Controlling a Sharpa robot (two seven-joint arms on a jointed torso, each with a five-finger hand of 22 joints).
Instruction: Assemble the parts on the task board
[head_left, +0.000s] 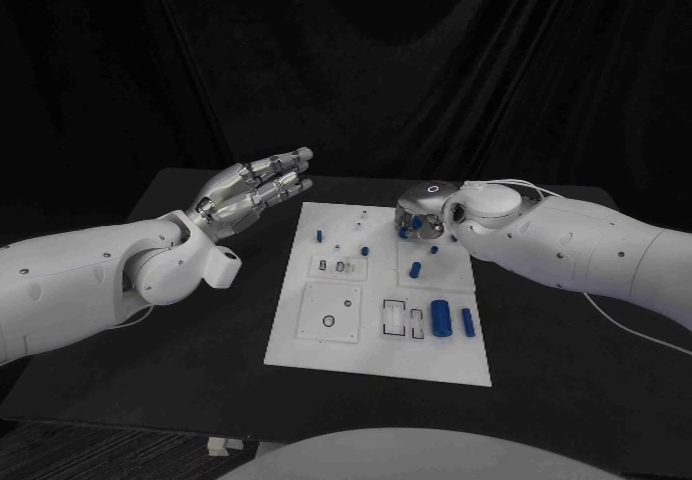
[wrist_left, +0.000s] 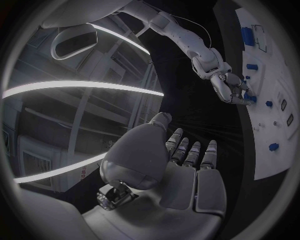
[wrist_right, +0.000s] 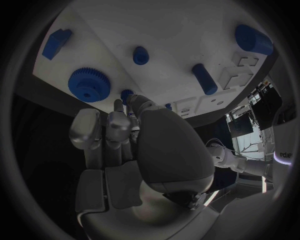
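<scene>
Right hand (head_left: 420, 222) is down over the far right part of the white board (head_left: 332, 345), fingers curled toward a small blue peg (wrist_right: 127, 95); whether they pinch it, I cannot tell. Blue gear (wrist_right: 90, 85) lies just beside. Left hand (head_left: 257, 189) hovers off the board's left edge, fingers straight and together, holding nothing. Advice: confirm a firm pinch, keep the peg upright, lift slowly clear of the gear.

A robot lab or test studio: black curtains (head_left: 433, 90) hang behind a black tabletop (head_left: 577, 350), with long ceiling strip lights (wrist_left: 81, 87) overhead.
</scene>
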